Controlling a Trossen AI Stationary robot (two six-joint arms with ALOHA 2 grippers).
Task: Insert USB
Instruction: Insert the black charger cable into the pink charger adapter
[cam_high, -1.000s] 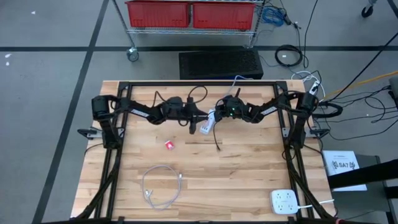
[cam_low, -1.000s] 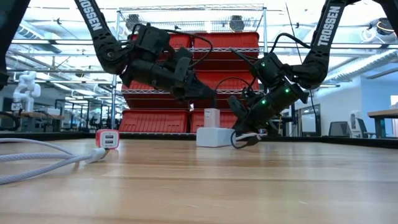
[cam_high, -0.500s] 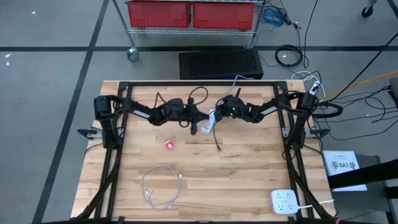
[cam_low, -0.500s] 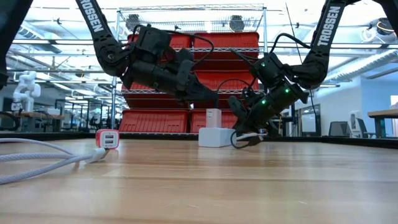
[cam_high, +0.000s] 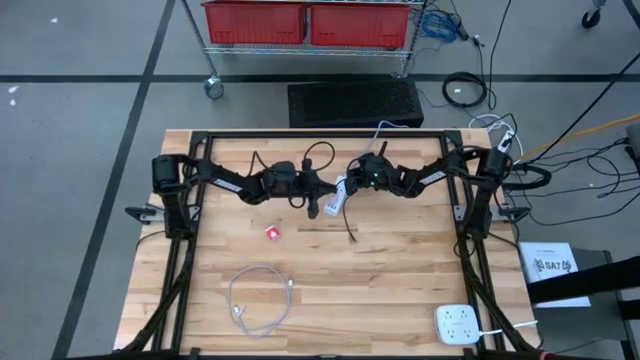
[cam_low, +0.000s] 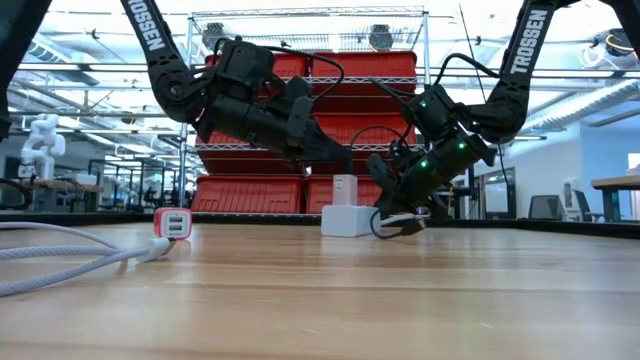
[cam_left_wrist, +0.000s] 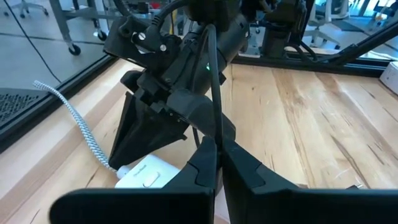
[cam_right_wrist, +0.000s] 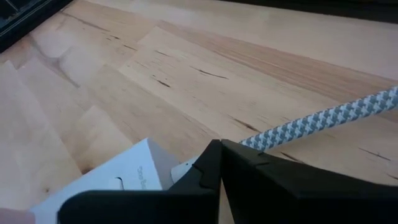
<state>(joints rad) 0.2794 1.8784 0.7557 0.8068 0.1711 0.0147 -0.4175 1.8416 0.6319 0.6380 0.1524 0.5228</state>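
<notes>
Insertion appears unfinished: both arms meet mid-table at the white charger (cam_high: 333, 203), left gripper (cam_left_wrist: 216, 149) pinched on a thin black cable (cam_left_wrist: 211, 74), right gripper (cam_right_wrist: 219, 147) pressed together beside the braided cable (cam_right_wrist: 323, 118).

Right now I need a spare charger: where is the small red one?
In the high view the small red charger lies left of the table's middle, just in front of the left end effector, behind the coiled white cable.

A grey floor (cam_high: 80, 150) crossed by dark lines surrounds the wooden table (cam_high: 390, 290). Behind it stands a wheeled wire shelving rack (cam_low: 420, 110) holding red bins (cam_high: 255, 22), with a black mat (cam_high: 355, 103) in front. Loose cables (cam_high: 465, 90) lie nearby.
</notes>
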